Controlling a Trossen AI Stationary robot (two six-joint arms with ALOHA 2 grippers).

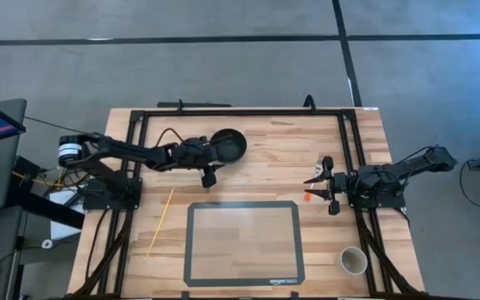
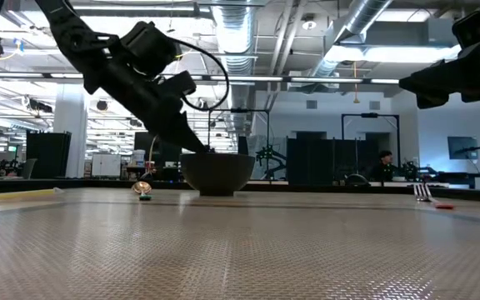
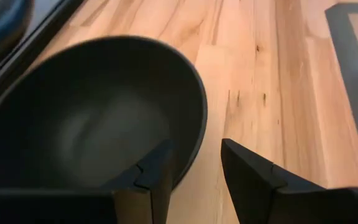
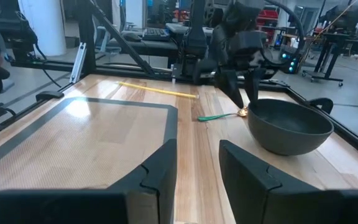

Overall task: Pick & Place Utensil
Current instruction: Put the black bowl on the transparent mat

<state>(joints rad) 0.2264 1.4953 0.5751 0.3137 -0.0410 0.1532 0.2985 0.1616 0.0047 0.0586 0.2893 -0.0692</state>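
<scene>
A wooden table (image 1: 265, 167) stands on a grey floor, with a dark-framed mat (image 1: 243, 243) lying at the lower centre of the high view. The left gripper (image 3: 194, 165) reaches in from the left of that view to a dark bowl (image 1: 227, 145) just above the centre. Its fingers stand apart with the bowl's rim between them, one finger inside the bowl and one outside; whether they press on the rim cannot be told. In the right wrist view a green-handled spoon (image 4: 219, 116) lies on the wood just beside the bowl, near the left gripper's fingertips. A yellow stick (image 1: 160, 221) lies slanted at the lower left of the high view, left of the mat. The right gripper (image 1: 333, 197) waits at the right of the table, its fingers parted and empty. A fork (image 1: 317, 174) with an orange handle lies under them. A white cup (image 1: 354, 261) sits at the lower right.
</scene>
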